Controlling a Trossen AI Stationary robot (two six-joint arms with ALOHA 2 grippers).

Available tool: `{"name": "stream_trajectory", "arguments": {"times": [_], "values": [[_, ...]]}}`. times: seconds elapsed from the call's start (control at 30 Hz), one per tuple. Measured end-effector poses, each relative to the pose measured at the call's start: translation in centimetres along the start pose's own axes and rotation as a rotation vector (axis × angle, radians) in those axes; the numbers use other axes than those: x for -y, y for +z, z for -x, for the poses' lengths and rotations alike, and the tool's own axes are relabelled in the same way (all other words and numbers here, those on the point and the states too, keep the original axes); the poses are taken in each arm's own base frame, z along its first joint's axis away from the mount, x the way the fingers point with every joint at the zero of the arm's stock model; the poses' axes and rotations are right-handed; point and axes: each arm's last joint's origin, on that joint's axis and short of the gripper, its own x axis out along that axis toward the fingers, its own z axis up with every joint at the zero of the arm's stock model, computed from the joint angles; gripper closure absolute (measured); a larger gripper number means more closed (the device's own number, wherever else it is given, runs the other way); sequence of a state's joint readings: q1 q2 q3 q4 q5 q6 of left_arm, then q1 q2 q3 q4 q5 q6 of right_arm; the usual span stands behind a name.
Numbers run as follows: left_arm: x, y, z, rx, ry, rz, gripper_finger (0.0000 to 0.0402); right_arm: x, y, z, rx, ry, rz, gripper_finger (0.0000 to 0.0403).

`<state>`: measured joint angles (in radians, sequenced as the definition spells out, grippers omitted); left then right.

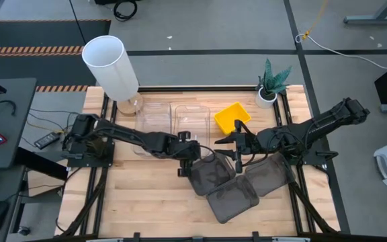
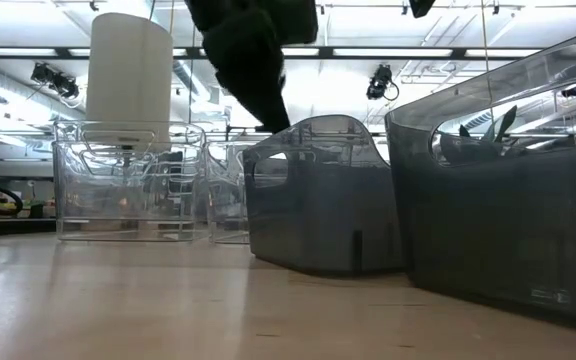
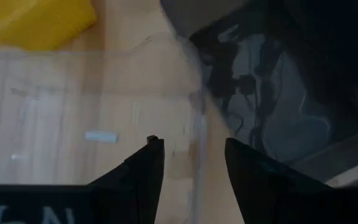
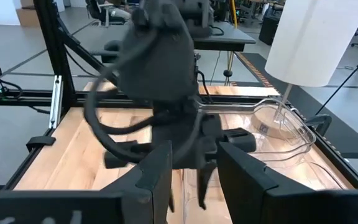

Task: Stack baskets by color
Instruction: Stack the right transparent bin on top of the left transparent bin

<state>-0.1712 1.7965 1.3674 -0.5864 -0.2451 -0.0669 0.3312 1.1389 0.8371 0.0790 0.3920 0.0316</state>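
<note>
- While both arms reach in toward the table's middle in the high view, the left gripper [image 1: 188,156] hangs at the near right corner of a clear basket [image 1: 192,122]; its wrist view shows the fingers [image 3: 143,171] parted, one each side of that basket's thin clear wall, and I cannot tell whether they press on it.
- Right gripper [image 1: 237,149] sits just right of centre, beside the left one; its fingers [image 4: 160,168] stand apart with nothing between them.
- Two clear baskets lie side by side at about 11 o'clock from the table's centre, the other clear basket [image 1: 154,121] on the left, each with its long axis running 12 to 6.
- Yellow basket [image 1: 232,117] lies at about 1 o'clock, turned so its long axis runs roughly 2 to 8, its open side up.
- Three dark grey baskets cluster at 5 o'clock: one dark grey basket [image 1: 209,175] under the grippers, a second grey basket [image 1: 232,199] nearest the front edge, a third grey basket [image 1: 269,175] to the right, all skewed and overlapping.
- White cylinder [image 1: 111,66] stands at the far left corner, a potted plant [image 1: 271,82] at the far right.
</note>
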Motion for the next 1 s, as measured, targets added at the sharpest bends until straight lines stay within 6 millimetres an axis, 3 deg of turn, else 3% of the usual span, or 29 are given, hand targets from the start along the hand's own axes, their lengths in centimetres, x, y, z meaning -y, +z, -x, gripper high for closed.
{"name": "stream_trajectory", "arguments": {"times": [0.37,0.53,0.73,1.0], "values": [[-0.7,-1.3,-3.4,-0.146,-0.024,0.033,0.0249,-0.4,0.0,0.2,-0.001,0.019,0.002,0.0271],[-0.7,-1.4,-3.4,-0.156,-0.028,0.03,0.0296,-0.4,0.0,0.2,-0.001,0.018,0.002,0.0271],[-0.7,-1.6,-3.4,-0.175,-0.026,0.031,0.0386,-0.4,0.0,0.2,-0.001,0.018,0.003,0.0271],[-0.4,-1.2,-1.9,-0.199,-0.014,0.028,0.0395,-0.4,0.0,0.2,0.0,0.018,0.003,0.0271]]}}
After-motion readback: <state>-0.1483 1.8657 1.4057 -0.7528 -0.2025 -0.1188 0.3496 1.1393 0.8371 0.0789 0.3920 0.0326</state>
